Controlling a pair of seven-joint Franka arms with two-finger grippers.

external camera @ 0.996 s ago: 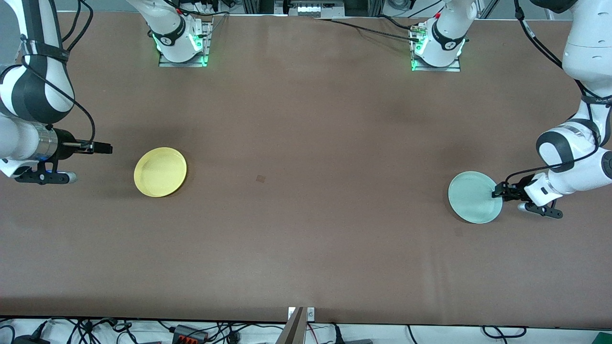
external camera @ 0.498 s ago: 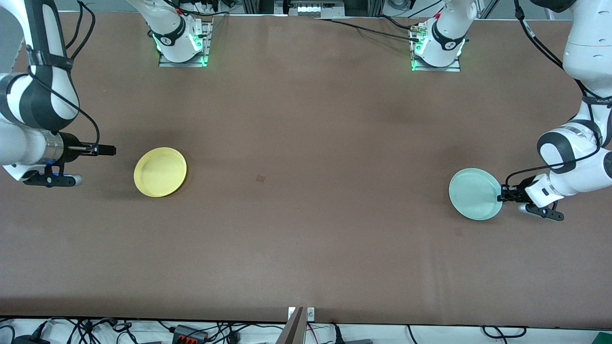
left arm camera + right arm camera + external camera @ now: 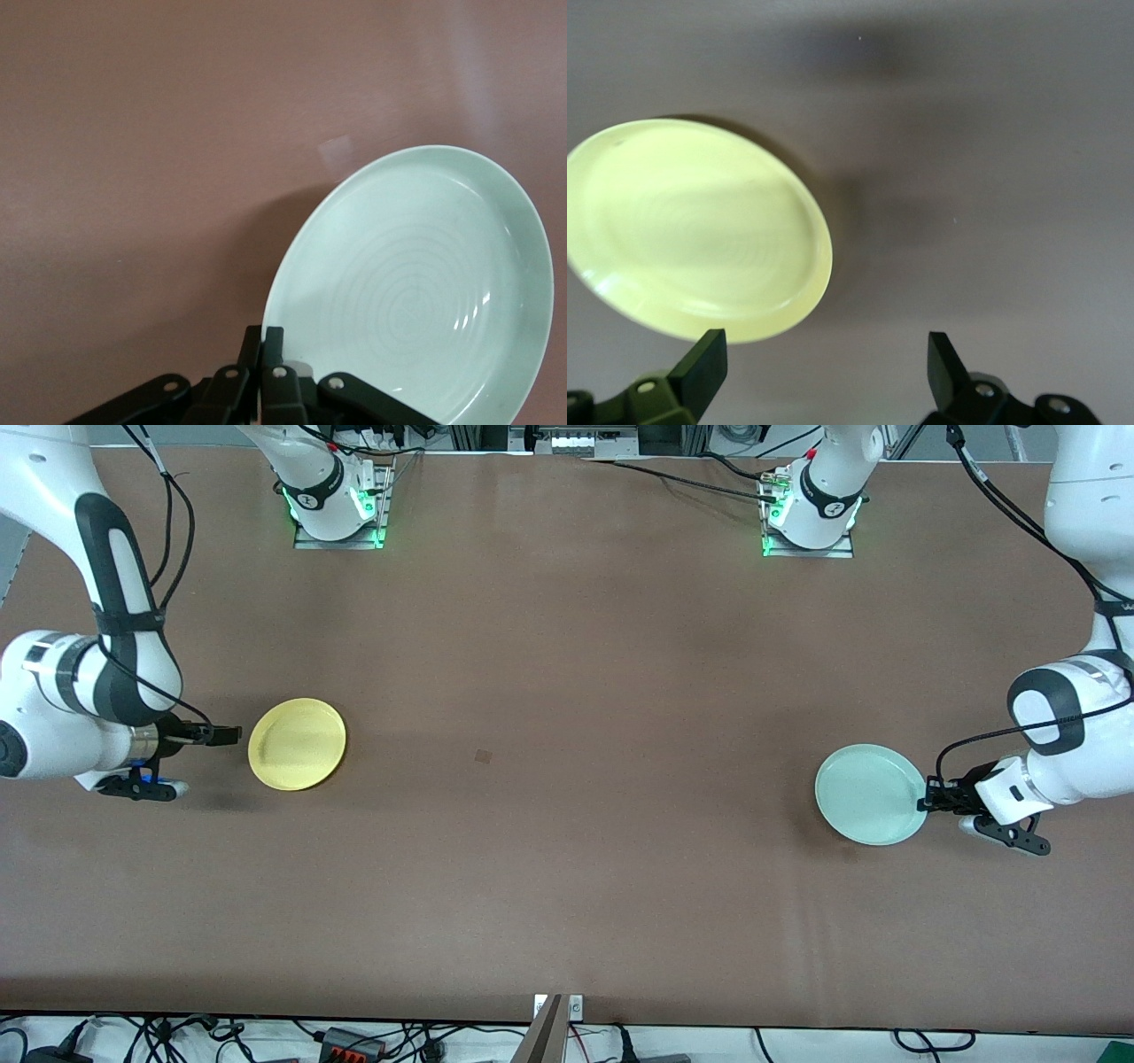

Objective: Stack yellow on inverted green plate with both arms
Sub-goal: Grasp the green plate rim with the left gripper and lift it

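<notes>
The pale yellow plate [image 3: 297, 744] lies flat on the brown table toward the right arm's end. My right gripper [image 3: 232, 735] hangs low just beside its rim, apart from it. In the right wrist view that gripper [image 3: 824, 354] is open, with one of its fingers [image 3: 704, 359] close to the yellow plate [image 3: 691, 226]. The mint-green plate [image 3: 871, 794] is toward the left arm's end. My left gripper [image 3: 926, 804] is shut on its rim. In the left wrist view the green plate [image 3: 416, 283] is tilted above its shadow, ringed face showing, pinched by the left gripper [image 3: 263, 341].
Both arm bases [image 3: 337, 505] [image 3: 811, 514] stand along the table edge farthest from the front camera. A small dark mark [image 3: 483, 756] sits mid-table. Cables and a metal bracket [image 3: 551, 1027] line the edge nearest the front camera.
My left gripper closed on the green plate's rim, and the plate was lifted off the table, tilted in the grip. My right arm dropped and brought its open gripper close to the yellow plate.
</notes>
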